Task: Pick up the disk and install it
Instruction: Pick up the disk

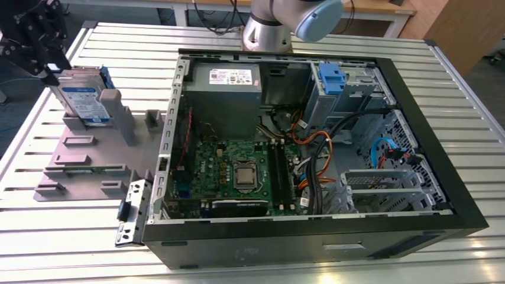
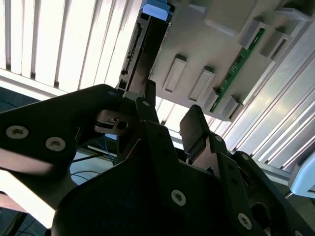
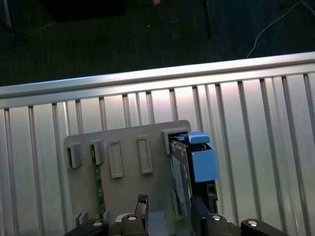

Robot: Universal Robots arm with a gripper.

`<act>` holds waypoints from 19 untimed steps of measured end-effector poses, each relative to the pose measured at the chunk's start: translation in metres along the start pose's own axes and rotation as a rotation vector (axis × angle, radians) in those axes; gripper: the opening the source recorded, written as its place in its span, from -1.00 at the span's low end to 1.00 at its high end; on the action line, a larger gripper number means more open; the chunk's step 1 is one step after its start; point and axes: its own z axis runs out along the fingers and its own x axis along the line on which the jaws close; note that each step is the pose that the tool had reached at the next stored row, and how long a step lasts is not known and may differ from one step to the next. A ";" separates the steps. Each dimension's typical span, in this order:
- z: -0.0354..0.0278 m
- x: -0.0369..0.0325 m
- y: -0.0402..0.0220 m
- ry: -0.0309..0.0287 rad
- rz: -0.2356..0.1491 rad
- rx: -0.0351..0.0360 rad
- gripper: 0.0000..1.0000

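The fingers [image 2: 194, 130] are standing apart with a clear gap between them, clamping nothing, and the gripper [image 1: 47, 70] is hovering just above the top edge of the disk [image 1: 85, 102] at the exterior view's left. The disk is standing on edge in a slot of a grey holder [image 1: 79, 160], showing its blue-and-white label in the exterior view, with a blue rail running along its edge toward that view's right. In the first wrist view the disk [image 3: 179, 172] is showing edge-on, with the right dark fingertip sitting in line with it and the left one standing off to its left; whether the right one is touching it I cannot tell. In the second wrist view the disk [image 2: 142, 54] is running away from the fingers. A narrow green circuit board [image 3: 97, 182] is sitting in another slot of the holder, apart from the disk. The holder is lying on a slatted metal table [image 1: 47, 236], just beside an open computer case [image 1: 430, 118], where a motherboard [image 1: 236, 165], a grey power-supply box [image 1: 225, 89] and a blue caddy clip [image 1: 330, 77] are showing.
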 end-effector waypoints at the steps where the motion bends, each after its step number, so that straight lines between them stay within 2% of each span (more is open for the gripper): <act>1: 0.0004 -0.0009 0.0002 -0.0006 -0.001 -0.0001 -0.06; 8: 0.0030 -0.0067 0.0017 -0.0032 -0.010 -0.0009 -0.06; 15: 0.0051 -0.0111 0.0024 -0.0026 -0.049 -0.0025 -0.06; 19: 0.0069 -0.0152 0.0040 -0.0070 -0.055 -0.0029 -0.06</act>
